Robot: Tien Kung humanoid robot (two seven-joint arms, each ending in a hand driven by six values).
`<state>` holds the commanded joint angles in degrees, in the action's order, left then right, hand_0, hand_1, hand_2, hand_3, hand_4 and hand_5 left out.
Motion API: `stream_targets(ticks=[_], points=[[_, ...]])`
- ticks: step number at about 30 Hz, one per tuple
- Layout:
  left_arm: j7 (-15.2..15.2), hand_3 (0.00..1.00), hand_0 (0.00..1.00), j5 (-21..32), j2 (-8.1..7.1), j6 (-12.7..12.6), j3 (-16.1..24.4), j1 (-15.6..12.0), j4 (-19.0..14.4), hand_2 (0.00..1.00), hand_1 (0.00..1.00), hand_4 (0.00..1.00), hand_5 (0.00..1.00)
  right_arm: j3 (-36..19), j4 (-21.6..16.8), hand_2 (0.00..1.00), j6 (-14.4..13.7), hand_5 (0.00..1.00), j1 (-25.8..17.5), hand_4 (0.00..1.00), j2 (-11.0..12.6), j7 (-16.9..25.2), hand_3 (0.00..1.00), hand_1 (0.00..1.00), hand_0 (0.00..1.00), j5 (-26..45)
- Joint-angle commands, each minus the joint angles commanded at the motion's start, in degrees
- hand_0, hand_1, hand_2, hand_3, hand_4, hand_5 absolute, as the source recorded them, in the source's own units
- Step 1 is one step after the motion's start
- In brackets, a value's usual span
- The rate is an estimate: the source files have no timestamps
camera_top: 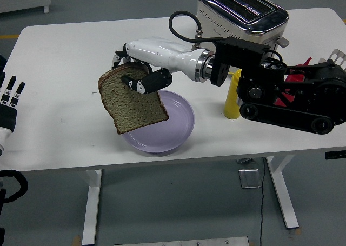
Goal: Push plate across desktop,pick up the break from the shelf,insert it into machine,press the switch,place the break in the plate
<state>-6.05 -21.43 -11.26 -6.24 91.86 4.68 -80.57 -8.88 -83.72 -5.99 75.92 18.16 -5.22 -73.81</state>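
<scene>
Gripping the one brown slice of bread (133, 106) by its top edge, the right hand (131, 73) holds it tilted above the single round lilac plate (175, 124) near the white worktop's (65, 67) front edge. Judging by this, only setting it down remains. One chrome toaster (240, 11) stands at the far edge; the left hand (10, 97) rests open at the left edge.
</scene>
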Motion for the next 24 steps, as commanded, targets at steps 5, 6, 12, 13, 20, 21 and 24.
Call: stream_targets(ticks=[5,6,12,13,20,21,24], points=[[0.02,0.791,0.817,-0.09,0.07,-0.01,0.0,0.0,0.05,0.947,0.871,0.607,0.998,0.86,3.24,0.4,-0.61,0.013,-0.81,0.171,-1.03,0.21,0.497,0.339,0.297,-0.4],[0.03,0.791,0.817,-0.12,0.08,-0.02,0.01,0.02,0.08,0.947,0.871,0.607,0.998,0.92,3.92,0.4,-0.61,0.013,-1.05,0.171,-1.27,0.19,0.497,0.339,0.297,-0.44],[0.07,0.79,0.817,-0.13,0.14,0.01,0.09,0.2,0.09,0.946,0.869,0.607,0.998,1.06,7.26,0.408,-0.47,0.016,-2.65,0.181,-2.4,0.08,0.501,0.348,0.294,-0.05],[0.09,0.79,0.816,-0.14,0.17,0.0,0.09,0.21,0.11,0.945,0.87,0.606,0.998,1.09,7.67,0.416,-0.38,0.019,-2.87,0.19,-2.51,0.05,0.501,0.356,0.292,0.05],[0.29,0.787,0.814,-0.31,0.28,-0.17,0.07,0.17,0.32,0.942,0.87,0.607,0.998,0.79,10.21,0.462,0.87,0.041,-4.26,0.199,-2.9,-1.23,0.511,0.408,0.309,-0.14],[0.33,0.787,0.814,-0.34,0.28,-0.18,0.08,0.23,0.33,0.942,0.87,0.607,0.998,0.76,10.75,0.462,1.31,0.041,-4.45,0.199,-2.95,-1.58,0.511,0.408,0.309,-0.11],[0.44,0.787,0.814,-0.44,0.26,-0.22,0.2,0.39,0.31,0.942,0.87,0.607,0.998,0.7,11.91,0.462,2.34,0.041,-4.8,0.199,-3.11,-2.19,0.511,0.408,0.309,0.26]])
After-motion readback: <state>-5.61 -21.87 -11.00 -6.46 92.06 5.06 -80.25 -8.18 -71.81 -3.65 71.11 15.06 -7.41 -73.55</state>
